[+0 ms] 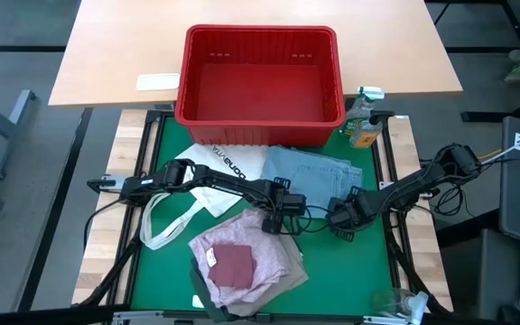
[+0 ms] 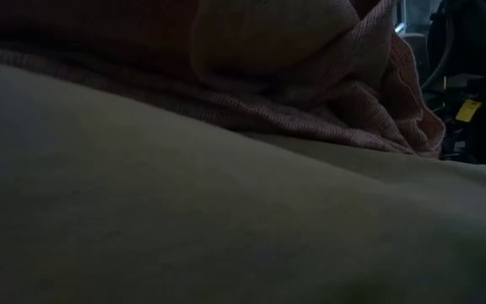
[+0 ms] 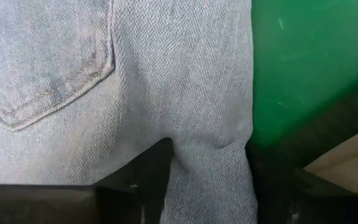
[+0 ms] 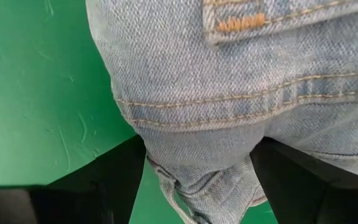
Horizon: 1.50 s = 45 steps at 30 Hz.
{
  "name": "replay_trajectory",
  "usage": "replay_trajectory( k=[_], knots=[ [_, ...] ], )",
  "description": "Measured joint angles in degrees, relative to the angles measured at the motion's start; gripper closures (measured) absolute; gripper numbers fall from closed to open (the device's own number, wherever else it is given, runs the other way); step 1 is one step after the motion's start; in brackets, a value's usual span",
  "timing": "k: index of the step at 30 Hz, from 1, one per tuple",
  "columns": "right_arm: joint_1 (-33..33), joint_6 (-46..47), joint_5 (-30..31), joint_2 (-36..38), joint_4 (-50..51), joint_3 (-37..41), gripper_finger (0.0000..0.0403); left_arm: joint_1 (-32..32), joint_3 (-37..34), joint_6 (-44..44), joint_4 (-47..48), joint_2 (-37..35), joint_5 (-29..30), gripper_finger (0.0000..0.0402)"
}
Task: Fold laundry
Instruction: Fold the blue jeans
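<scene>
Jeans: light blue denim jeans (image 1: 307, 171) lie folded on the green mat (image 1: 368, 266), centre of the high view, just below the red basket (image 1: 261, 75).
Left gripper: left gripper (image 1: 289, 204) sits at the jeans' lower left edge; jaws spread, denim fold between the fingers (image 3: 143, 180).
Right gripper: right gripper (image 1: 343, 213) sits at the jeans' lower right corner; jaws spread around a denim corner (image 4: 197, 180).
Pile: mottled pink top (image 1: 233, 262) lies on beige fabric (image 1: 287, 262), lower centre, touching the left gripper.
Tote: white tote bag (image 1: 210, 181) lies left of the jeans, under the left arm.
Bottle: spray bottle (image 1: 365, 117) stands right of the basket.
Obstruction: fabric (image 2: 226, 211) fills the low view.
</scene>
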State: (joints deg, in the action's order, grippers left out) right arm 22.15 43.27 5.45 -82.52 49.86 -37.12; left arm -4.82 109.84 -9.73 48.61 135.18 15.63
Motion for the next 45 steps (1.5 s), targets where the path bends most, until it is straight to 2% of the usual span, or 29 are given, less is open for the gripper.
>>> replay_trajectory(
  k=[3, 6, 10, 17, 19, 23, 28, 35, 40, 45],
  knots=[
    [0.0, 0.06, 0.46, -0.02, -0.06, 0.02, 0.0117, 0.0, 0.0, 0.01, -0.03, 0.01, -0.01, 0.0243],
    [0.0, 0.19, 1.39, -0.04, -0.21, 0.02, 0.0143, 0.02, 0.0, 0.03, -0.03, 0.01, 0.01, 0.0269],
    [0.0, 0.23, 2.52, -0.09, -0.26, 0.07, 0.0201, 0.04, 0.0, 0.06, -0.03, 0.01, 0.03, 0.0302],
    [0.0, 3.2, 3.24, -0.13, -0.28, -0.16, 0.0326, 0.04, 0.0, 1.28, 0.19, -0.39, -0.12, 0.0373],
    [-0.03, 3.44, 3.23, -0.18, -0.14, -0.77, 0.0347, 0.06, 0.0, 1.55, 0.83, -0.76, -0.21, 0.039],
    [-0.09, 3.12, 3.33, -0.33, -0.61, -2.62, 0.0347, 0.11, 1.19, 1.87, 5.08, -1.45, -0.05, 0.0392],
    [-0.09, 2.73, 2.54, -0.37, -0.45, -5.19, 0.0347, 0.11, 6.03, 1.67, 11.91, -1.91, 1.15, 0.0394],
    [-0.07, 2.85, 2.65, -0.35, 6.23, -9.01, 0.0348, 0.11, 12.41, 0.15, 16.91, -2.02, 3.66, 0.0396],
    [-0.04, 2.77, 4.24, -0.32, 10.22, -12.48, 0.0348, 0.29, 15.93, -0.91, 20.83, -2.04, 6.11, 0.0397],
    [-0.04, 1.14, 6.31, -0.24, 10.51, -15.6, 0.0348, 0.48, 19.53, -1.15, 28.67, -2.06, 6.45, 0.0397]
  ],
)
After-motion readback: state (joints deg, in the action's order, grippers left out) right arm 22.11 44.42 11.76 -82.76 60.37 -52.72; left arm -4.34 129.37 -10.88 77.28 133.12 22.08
